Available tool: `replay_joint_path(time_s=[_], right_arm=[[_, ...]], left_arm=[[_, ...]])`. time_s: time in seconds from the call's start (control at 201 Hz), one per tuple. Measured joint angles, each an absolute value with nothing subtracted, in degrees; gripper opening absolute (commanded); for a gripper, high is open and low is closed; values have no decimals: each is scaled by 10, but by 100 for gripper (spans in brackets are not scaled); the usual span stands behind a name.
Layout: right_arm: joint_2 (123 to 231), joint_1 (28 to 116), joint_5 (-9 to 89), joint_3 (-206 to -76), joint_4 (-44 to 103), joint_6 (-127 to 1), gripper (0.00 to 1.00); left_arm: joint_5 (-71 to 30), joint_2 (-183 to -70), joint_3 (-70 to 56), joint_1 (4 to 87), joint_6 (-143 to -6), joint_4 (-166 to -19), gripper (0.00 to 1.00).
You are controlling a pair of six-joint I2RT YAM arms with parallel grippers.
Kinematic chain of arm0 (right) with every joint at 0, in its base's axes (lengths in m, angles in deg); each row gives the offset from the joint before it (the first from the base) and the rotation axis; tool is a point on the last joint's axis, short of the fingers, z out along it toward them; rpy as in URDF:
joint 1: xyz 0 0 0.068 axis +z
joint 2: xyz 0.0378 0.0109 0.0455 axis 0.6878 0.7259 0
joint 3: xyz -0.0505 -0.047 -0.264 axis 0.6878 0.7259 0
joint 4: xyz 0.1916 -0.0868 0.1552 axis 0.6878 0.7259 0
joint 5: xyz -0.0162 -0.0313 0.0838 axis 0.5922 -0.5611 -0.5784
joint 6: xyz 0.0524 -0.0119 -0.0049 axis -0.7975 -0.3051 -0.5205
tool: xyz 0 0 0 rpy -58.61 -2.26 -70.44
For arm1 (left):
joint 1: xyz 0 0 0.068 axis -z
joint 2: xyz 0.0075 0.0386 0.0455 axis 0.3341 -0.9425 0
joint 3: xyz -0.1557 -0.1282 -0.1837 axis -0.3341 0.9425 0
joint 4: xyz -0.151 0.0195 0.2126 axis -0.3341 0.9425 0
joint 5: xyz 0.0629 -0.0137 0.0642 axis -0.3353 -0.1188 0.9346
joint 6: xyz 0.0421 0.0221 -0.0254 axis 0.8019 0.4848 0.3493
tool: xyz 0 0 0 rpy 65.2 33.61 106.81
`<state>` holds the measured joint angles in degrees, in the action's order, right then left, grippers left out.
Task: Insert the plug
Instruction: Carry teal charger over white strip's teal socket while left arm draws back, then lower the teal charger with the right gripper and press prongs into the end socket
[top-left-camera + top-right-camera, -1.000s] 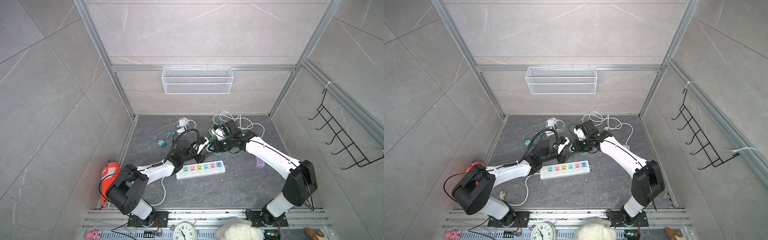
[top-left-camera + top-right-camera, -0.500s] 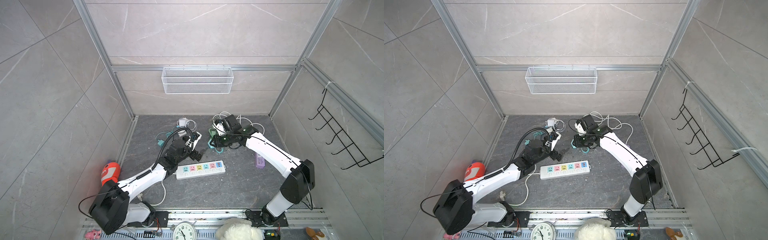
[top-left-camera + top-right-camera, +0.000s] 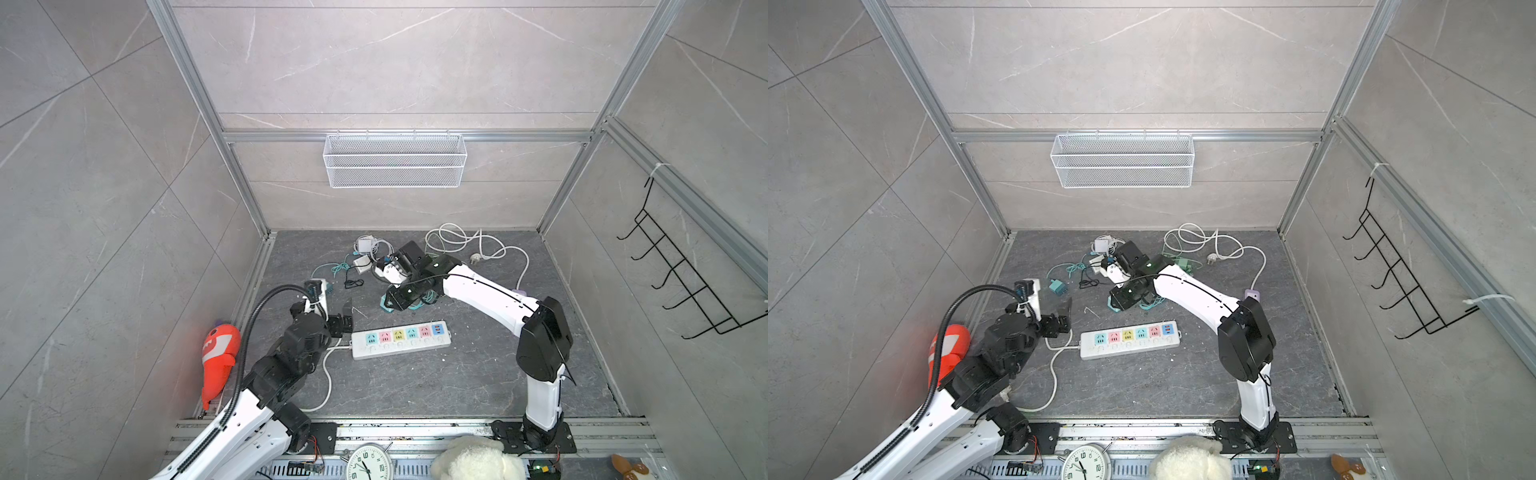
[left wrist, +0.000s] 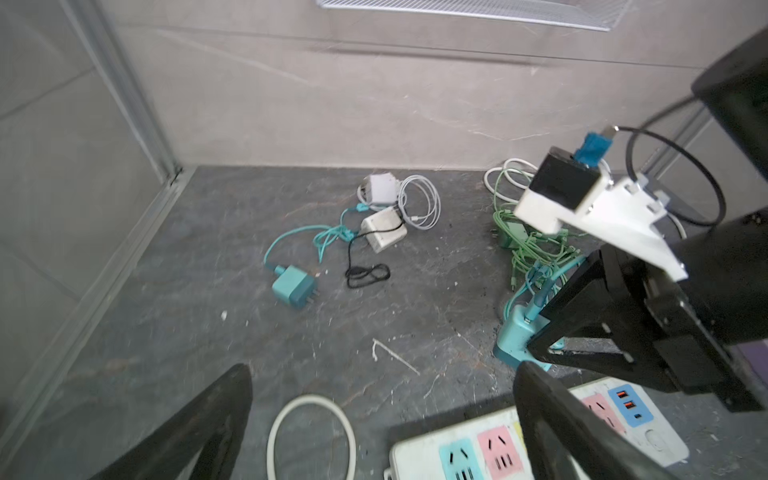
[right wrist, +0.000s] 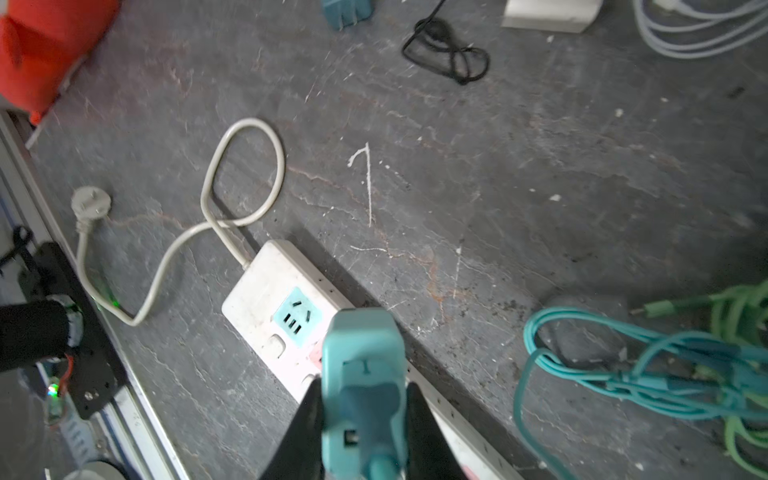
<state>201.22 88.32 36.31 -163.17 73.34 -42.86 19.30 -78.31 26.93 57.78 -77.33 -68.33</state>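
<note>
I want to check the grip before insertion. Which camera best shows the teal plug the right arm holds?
The right wrist view: the teal plug fills the foreground, clamped between both jaws. The left wrist view shows it side-on, partly hidden; in both top views only a teal sliver peeks beneath the right arm.

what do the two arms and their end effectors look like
Both arms: white link shells, black joint housings. A thick ribbed black hose loops over the left arm; a thin black cable runs along the right arm. The left end effector and right end effector each have two flat black wedge-shaped fingers.
</note>
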Motion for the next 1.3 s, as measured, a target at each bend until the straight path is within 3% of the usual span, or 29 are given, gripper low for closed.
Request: replay_joint_path(time_s=[0.353,0.742,1.304], right_arm=[[1976,934,364,-1457,592,-289,6],[1947,938,313,-1431,500,-210,6],[1988,944,260,-1485,586,-134,5]], left_arm=[[201,-806,269,578,-977,-469,100],[184,-747,293,578,-1029,-441,100],[181,-721,298,578,-1036,-430,100]])
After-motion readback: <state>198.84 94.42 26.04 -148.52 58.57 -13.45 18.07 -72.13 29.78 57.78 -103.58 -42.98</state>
